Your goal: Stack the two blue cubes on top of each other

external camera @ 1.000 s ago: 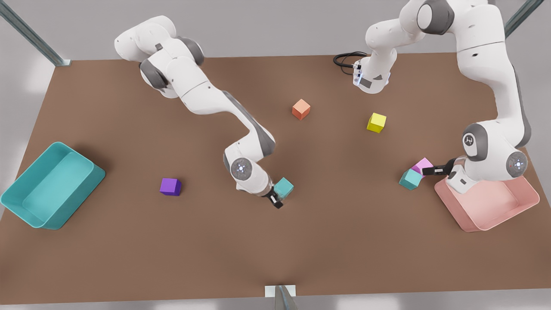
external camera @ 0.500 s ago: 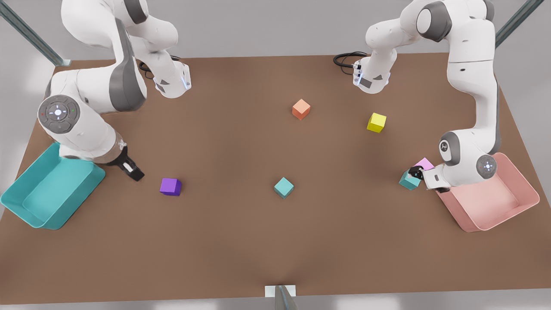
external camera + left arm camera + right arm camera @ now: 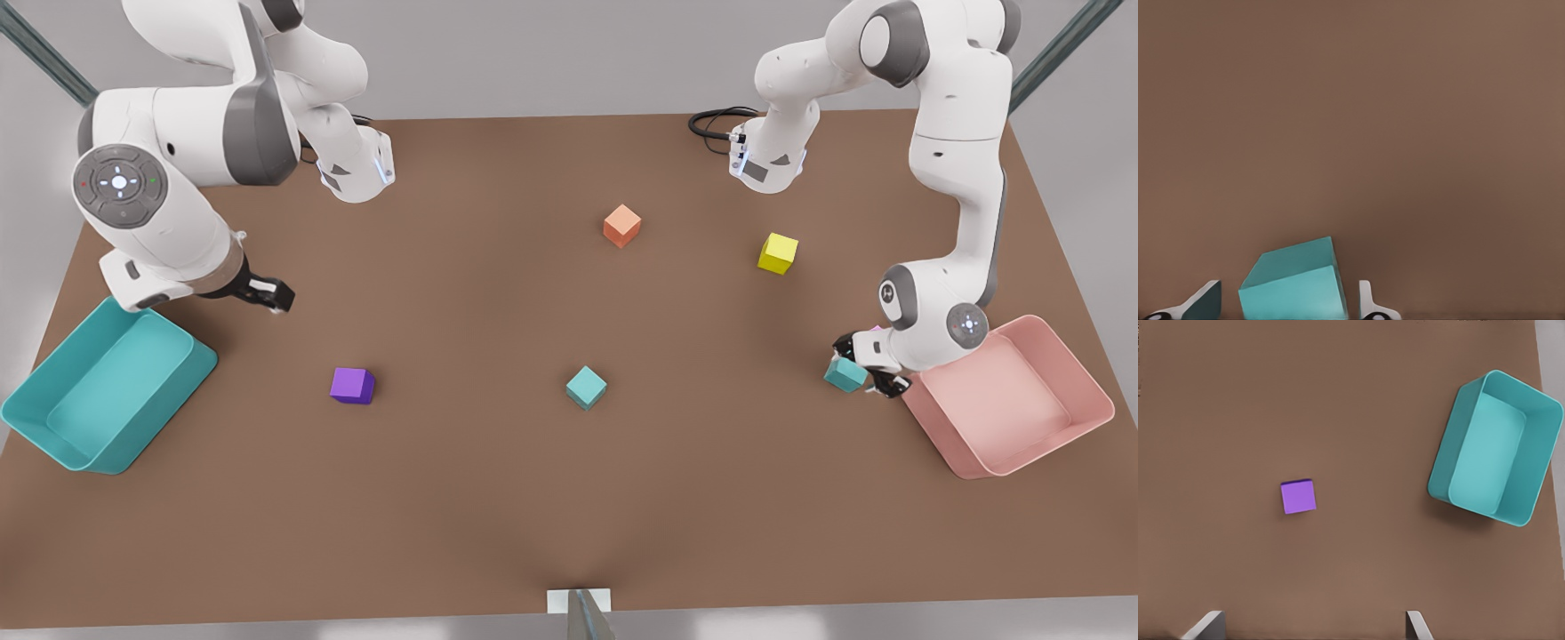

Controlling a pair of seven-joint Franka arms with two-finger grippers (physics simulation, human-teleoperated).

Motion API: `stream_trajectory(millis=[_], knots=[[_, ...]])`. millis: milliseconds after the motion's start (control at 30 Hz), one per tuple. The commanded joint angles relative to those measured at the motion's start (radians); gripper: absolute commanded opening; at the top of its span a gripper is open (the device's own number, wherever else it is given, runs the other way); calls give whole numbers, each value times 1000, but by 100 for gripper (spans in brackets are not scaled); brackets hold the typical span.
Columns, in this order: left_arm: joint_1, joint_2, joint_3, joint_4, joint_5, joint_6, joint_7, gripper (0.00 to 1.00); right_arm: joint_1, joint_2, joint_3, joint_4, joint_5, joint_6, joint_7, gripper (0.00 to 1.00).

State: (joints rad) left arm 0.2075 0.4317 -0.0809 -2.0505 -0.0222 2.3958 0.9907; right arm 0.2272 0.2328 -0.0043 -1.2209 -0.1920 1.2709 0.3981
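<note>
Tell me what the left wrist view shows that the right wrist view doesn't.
Left wrist view: one blue cube between the left pincer's open fingers, with a gap on each side. Right wrist view: the purple cube and the teal bin lying beyond the right pincer's open fingers, nothing between them. Both share the brown table.
</note>
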Motion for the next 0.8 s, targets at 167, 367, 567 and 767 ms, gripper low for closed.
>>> stream_trajectory(millis=[167, 367, 567, 767], knots=[[3, 4, 17, -2, 2, -19, -240, 100, 6, -1, -5, -9, -7, -12, -398, 100], [-19, 5, 27, -2, 2, -35, -345, 100, 6, 5, -5, -23, -6, -12, -387, 100], [-19, 24, 29, -2, 2, -35, -343, 100, 6, 6, -5, -25, -3, -12, -386, 100], [-17, 64, 30, -2, 2, -29, -345, 100, 6, 6, -11, -23, -3, -12, -387, 100]])
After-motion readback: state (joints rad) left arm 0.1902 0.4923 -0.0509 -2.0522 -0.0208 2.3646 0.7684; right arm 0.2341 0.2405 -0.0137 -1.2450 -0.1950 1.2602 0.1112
